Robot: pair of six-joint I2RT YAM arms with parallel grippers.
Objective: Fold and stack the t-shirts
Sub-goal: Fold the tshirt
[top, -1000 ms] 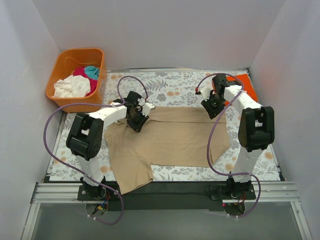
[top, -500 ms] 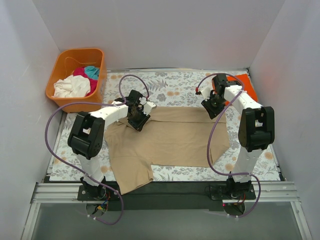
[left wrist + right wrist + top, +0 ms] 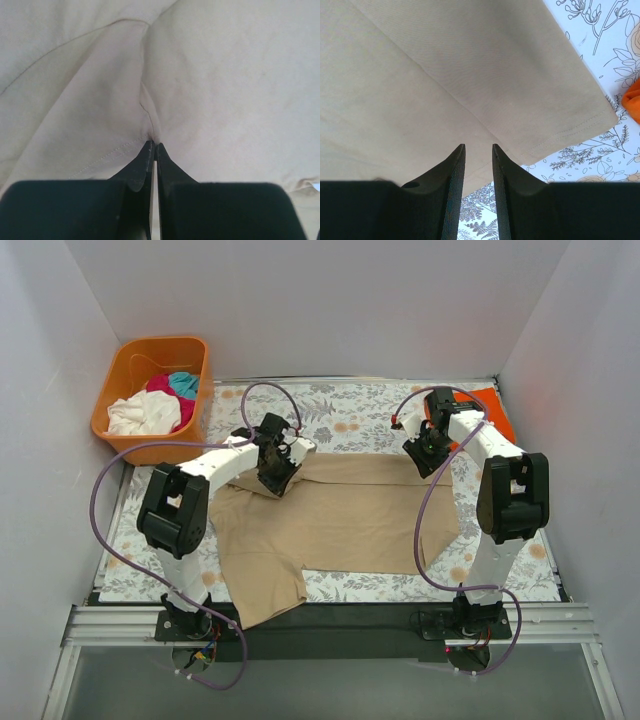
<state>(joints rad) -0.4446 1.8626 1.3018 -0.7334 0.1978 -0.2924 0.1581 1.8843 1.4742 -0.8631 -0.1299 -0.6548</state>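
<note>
The tan t-shirt [image 3: 350,515] lies spread beside the basket [image 3: 160,341] — left gripper [image 3: 277,480] clamped on its basket-side edge, probably to start a fold — right gripper [image 3: 427,464] slightly parted over the corner farthest from the basket.

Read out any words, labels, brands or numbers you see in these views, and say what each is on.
None: no readable text in any view. The tan t-shirt, the orange basket and the floral table cover carry no writing, only a printed flower pattern.
</note>
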